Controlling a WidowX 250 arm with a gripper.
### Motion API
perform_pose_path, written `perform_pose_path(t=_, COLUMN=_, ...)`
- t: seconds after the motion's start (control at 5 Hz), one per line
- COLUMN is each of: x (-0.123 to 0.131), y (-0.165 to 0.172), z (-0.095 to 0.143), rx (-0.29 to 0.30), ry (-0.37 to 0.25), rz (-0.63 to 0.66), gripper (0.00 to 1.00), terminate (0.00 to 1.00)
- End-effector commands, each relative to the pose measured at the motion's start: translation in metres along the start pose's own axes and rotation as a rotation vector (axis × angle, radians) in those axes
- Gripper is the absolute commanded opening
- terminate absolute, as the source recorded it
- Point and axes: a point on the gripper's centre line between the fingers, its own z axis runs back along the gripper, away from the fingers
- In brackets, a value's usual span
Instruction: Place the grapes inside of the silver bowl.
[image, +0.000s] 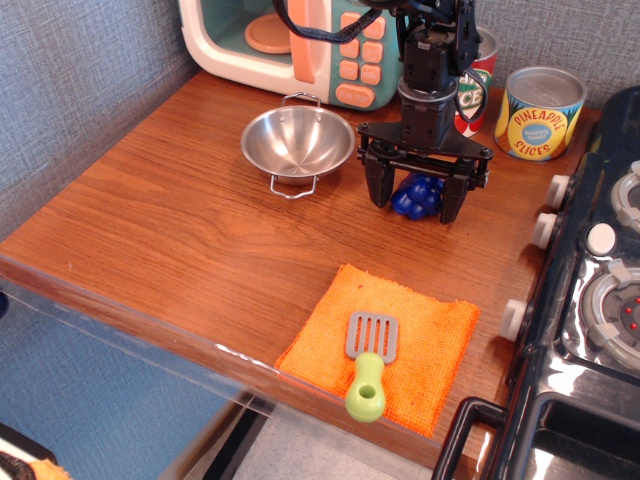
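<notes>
The grapes (417, 197), a small glossy blue cluster, lie on the wooden counter right of the silver bowl (297, 141). The bowl is round and shiny with two wire loop handles and stands empty in front of the toy microwave. My black gripper (416, 203) is open and lowered over the grapes, with one finger on each side of the cluster. The upper part of the grapes is hidden behind the gripper body. The bowl is about a hand's width to the left of the gripper.
A toy microwave (290, 40) stands at the back. A tomato can (470, 85) and a pineapple slices can (540, 112) stand at the back right. An orange cloth (385, 345) with a green-handled spatula (368, 365) lies near the front edge. A toy stove (590, 300) is at the right.
</notes>
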Motion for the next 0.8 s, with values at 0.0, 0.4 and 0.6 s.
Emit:
perform_pose_path(t=0.0, x=0.006, y=0.002, z=0.019, rx=0.005, ry=-0.045, rz=0.014, gripper=0.00, terminate=0.00)
perform_pose_path(t=0.4, x=0.006, y=0.004, z=0.045, rx=-0.044, ry=-0.089, rz=0.007, gripper=0.00, terminate=0.00)
perform_pose_path(t=0.6, x=0.004, y=0.011, z=0.078, rx=-0.068, ry=-0.158, rz=0.009, gripper=0.00, terminate=0.00)
